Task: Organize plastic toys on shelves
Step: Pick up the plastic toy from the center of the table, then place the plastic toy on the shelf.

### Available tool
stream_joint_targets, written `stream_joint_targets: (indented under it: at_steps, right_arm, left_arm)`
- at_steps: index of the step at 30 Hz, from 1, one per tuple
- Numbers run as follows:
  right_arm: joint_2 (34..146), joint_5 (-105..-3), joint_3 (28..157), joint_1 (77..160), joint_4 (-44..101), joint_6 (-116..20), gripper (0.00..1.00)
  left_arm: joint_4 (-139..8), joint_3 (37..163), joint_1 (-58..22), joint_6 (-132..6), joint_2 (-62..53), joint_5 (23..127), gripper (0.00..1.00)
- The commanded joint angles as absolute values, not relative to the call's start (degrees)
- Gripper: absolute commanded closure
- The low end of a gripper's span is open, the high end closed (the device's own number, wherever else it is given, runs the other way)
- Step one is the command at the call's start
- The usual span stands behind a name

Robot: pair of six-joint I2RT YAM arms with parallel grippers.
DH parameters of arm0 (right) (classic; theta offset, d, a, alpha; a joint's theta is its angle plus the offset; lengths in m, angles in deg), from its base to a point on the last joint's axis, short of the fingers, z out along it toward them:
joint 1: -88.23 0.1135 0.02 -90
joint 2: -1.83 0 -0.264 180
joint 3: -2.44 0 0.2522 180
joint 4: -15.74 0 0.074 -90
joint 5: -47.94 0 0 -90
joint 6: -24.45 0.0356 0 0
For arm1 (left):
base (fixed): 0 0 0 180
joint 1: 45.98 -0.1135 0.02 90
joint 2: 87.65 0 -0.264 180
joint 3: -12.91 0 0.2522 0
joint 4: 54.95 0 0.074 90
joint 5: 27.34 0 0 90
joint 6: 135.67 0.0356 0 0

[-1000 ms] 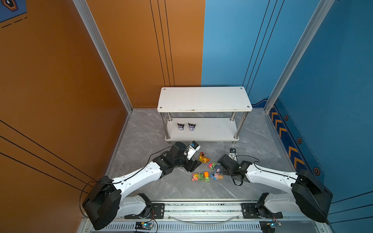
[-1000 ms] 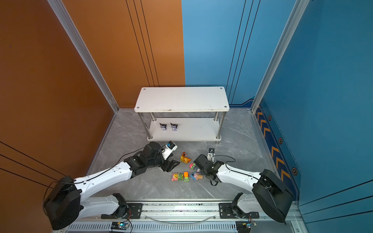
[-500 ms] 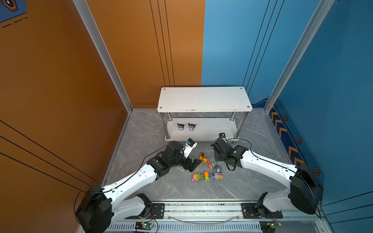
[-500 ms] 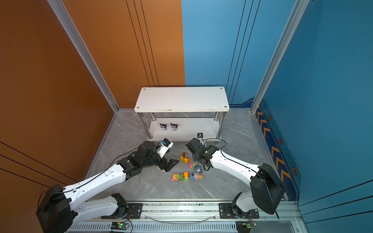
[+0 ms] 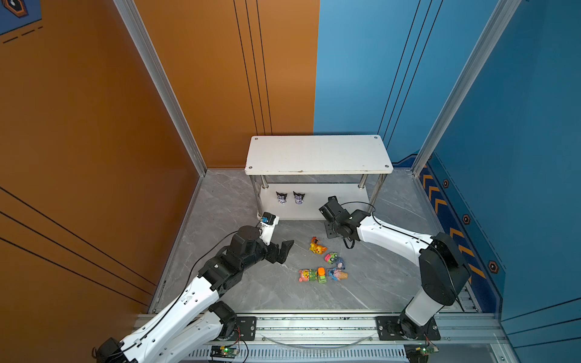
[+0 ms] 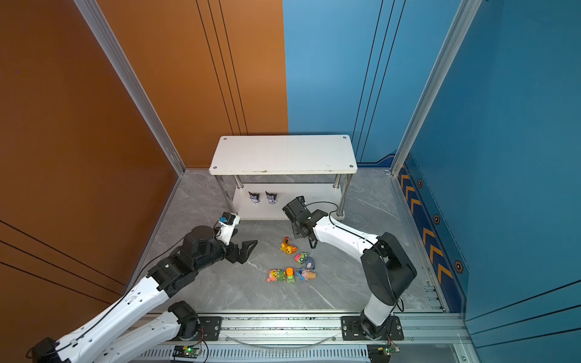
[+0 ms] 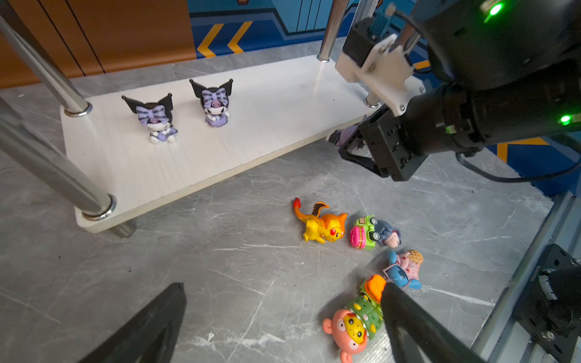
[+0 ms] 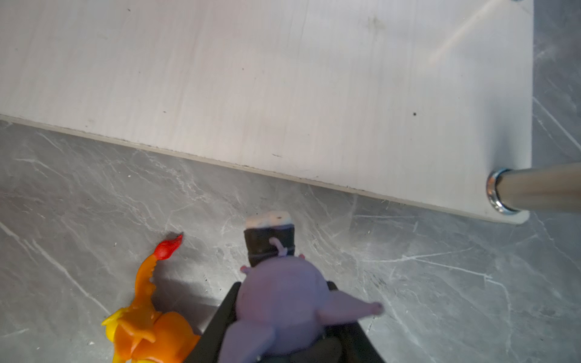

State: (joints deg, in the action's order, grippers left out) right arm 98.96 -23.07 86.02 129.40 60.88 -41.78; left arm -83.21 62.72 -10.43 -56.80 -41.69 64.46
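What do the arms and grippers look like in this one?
Both match: the left arm and right arm have white shells, black joints and black looping cables. Fingers are black wedges. A white camera bracket sits at each wrist; green lights glow on the right.

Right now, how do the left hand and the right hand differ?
The left hand is open and empty; the right hand is shut on a purple figurine. The left hand faces the toys on the floor; the right hand is at the lower shelf's front edge. Both are black.
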Motion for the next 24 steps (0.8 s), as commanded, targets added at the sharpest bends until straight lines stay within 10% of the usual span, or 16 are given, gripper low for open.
stream_joint_targets:
  at_steps: [1,24]
  right_arm:
    - [100.81,-23.47,89.09,128.84,60.96,-43.92,0.63]
    - [111.64,-24.92,98.75,125.24,56.05,-46.45,0.63]
  left_arm:
    - [-84.05,61.23,-11.32,-58.04,-41.16,63.44,0.02]
    - [-81.28,60.41,-13.63,-58.41,-39.75,66.72,0.02]
